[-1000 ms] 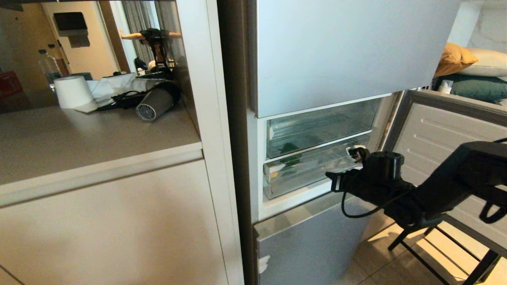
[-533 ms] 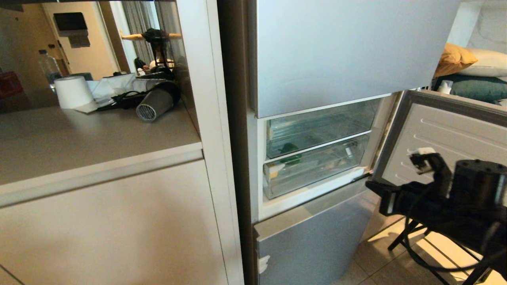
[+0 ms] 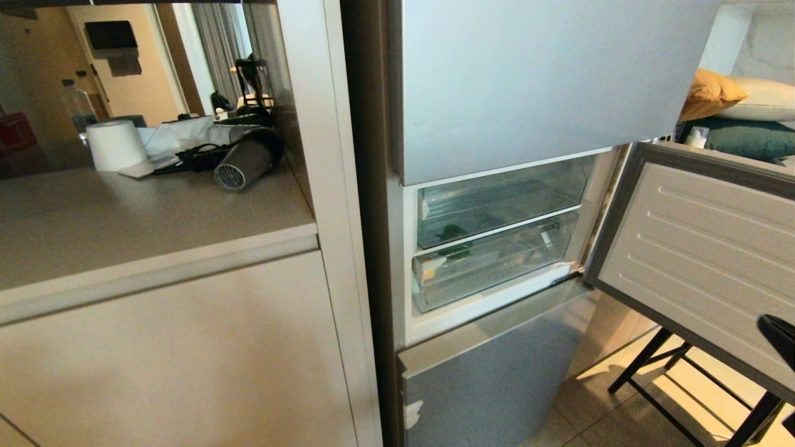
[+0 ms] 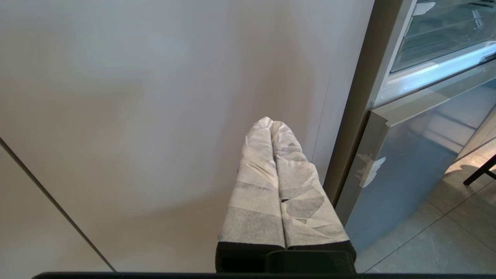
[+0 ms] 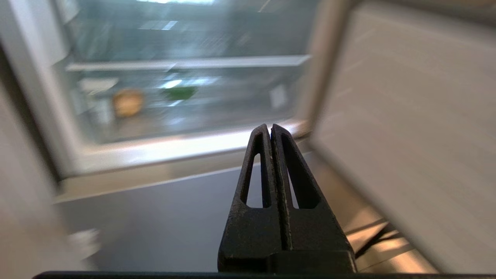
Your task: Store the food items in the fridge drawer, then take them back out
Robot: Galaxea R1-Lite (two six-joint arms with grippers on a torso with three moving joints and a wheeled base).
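With the pepper (image 3: 452,233) and potato (image 5: 127,102) inside the closed drawer (image 3: 494,264) at frame centre, the empty right claw (image 5: 271,130), pressed shut at lower right beside the open door (image 3: 702,248), risks clipping that door when returning.

Probably a home: a fridge (image 3: 528,93) beside beige cabinets (image 3: 186,347), cushions (image 3: 714,93) behind, a hairdryer (image 3: 242,164) on the counter.

1. Beige cabinet (image 3: 186,347) standing left, its countertop (image 3: 124,211) carrying a paper roll (image 3: 113,144) and hair dryer (image 3: 239,164).
2. Tiled floor (image 3: 596,403) catching sunlight beneath a black chair frame (image 3: 671,372).
3. Cushions (image 3: 714,93) lying beyond.
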